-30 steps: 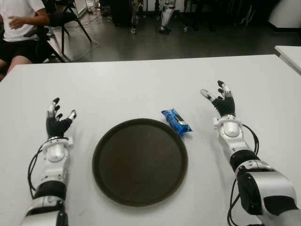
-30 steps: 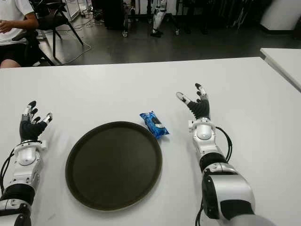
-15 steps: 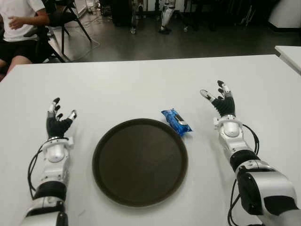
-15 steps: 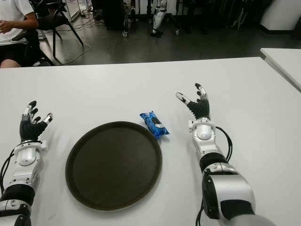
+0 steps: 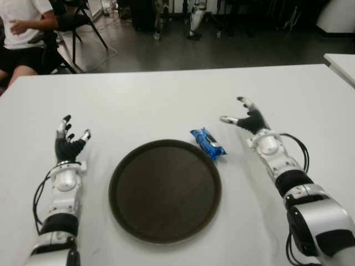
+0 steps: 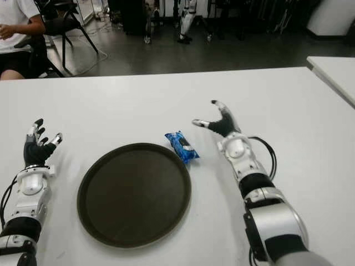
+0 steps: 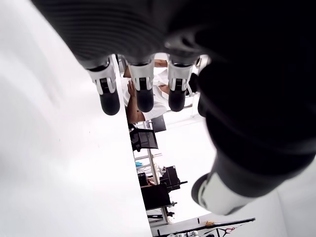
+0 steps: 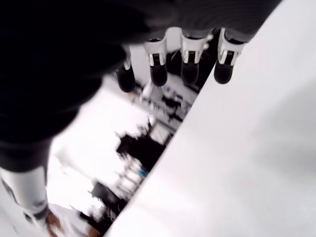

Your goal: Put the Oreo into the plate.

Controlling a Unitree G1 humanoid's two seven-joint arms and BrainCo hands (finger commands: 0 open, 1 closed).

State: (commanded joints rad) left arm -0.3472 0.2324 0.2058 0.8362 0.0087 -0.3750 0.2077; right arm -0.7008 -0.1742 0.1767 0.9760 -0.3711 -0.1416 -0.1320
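Right robot hand nearer Oreo

I get even overhead light on the white table, with only faint shadows under the plate. The room behind looks dim. Both wrist views blow out white, and the right hand smears softly.

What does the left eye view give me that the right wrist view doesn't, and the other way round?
Only the left eye view shows the Oreo pack lying on the table just off the dark plate, and the left hand beside the plate on its left. Only the right wrist view shows the right hand's fingertips from close by, spread and holding nothing. Both show the white table, the open right hand and background clutter beyond the table.
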